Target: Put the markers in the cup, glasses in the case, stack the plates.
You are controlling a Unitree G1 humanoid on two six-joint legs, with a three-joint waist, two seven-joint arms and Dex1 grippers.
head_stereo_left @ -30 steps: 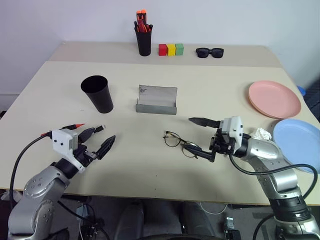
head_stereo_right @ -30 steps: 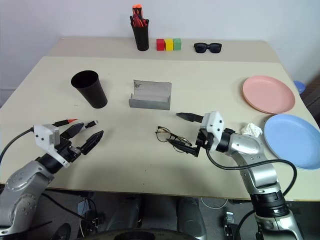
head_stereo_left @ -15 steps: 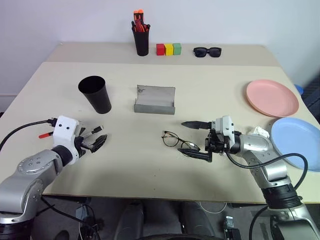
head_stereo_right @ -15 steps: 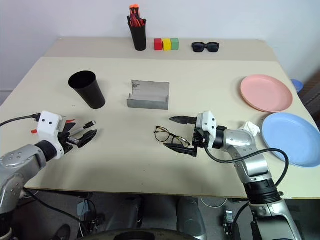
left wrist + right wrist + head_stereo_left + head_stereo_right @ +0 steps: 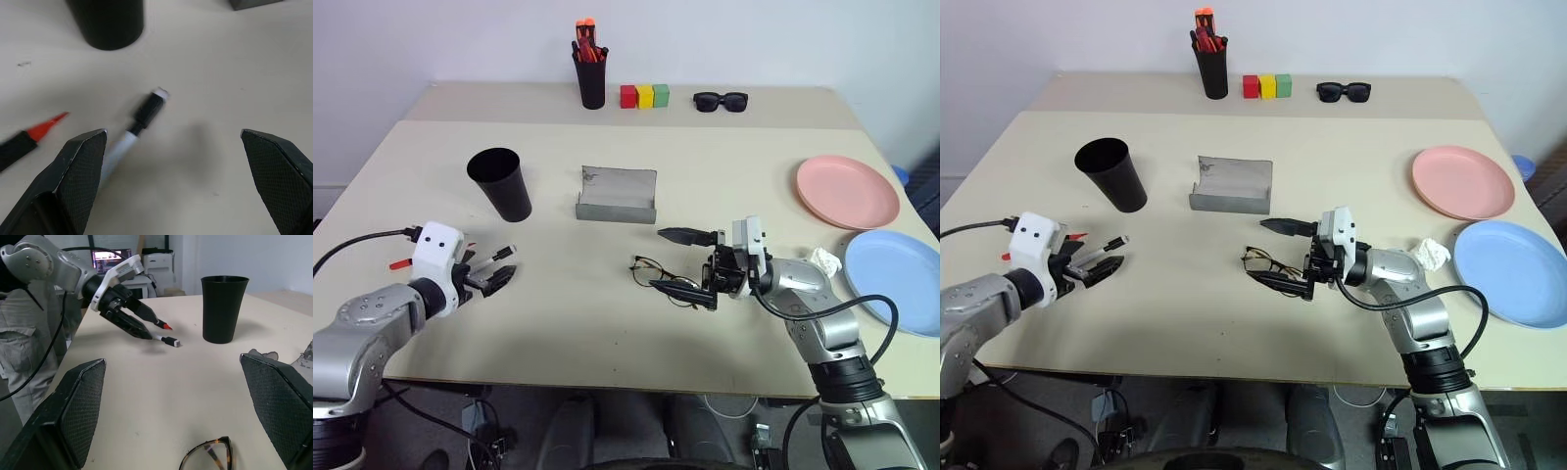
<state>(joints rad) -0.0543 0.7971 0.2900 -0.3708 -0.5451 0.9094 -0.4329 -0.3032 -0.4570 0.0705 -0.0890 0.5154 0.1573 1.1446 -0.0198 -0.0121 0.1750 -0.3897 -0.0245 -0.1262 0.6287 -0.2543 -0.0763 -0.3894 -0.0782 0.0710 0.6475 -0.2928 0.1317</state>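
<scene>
Both pairs of fingers stand spread wide and grasp nothing. On the left, the left gripper [image 5: 494, 281] has dropped and tipped down toward the table since a second ago, so its tips now sit low around the white marker [image 5: 138, 123], with the red marker [image 5: 30, 137] lying just beside its outer finger; that looks like the set-up for a first pick, with the cup [image 5: 501, 183] standing near, farther back on the table. In the middle the grey case [image 5: 618, 196] stands open and upright. Right of it, the right gripper [image 5: 683, 262] has edged closer to the glasses [image 5: 658, 271] and points sideways, both fingers still well above the table, so no grasp is close yet. Farther right lie a crumpled white scrap [image 5: 822, 260], the pink plate [image 5: 847, 192] and the blue plate [image 5: 893, 282], side by side and unstacked. Along the back edge, a pen holder [image 5: 591, 77], coloured blocks [image 5: 645, 96] and sunglasses [image 5: 722, 101] stay well clear of both paths.
</scene>
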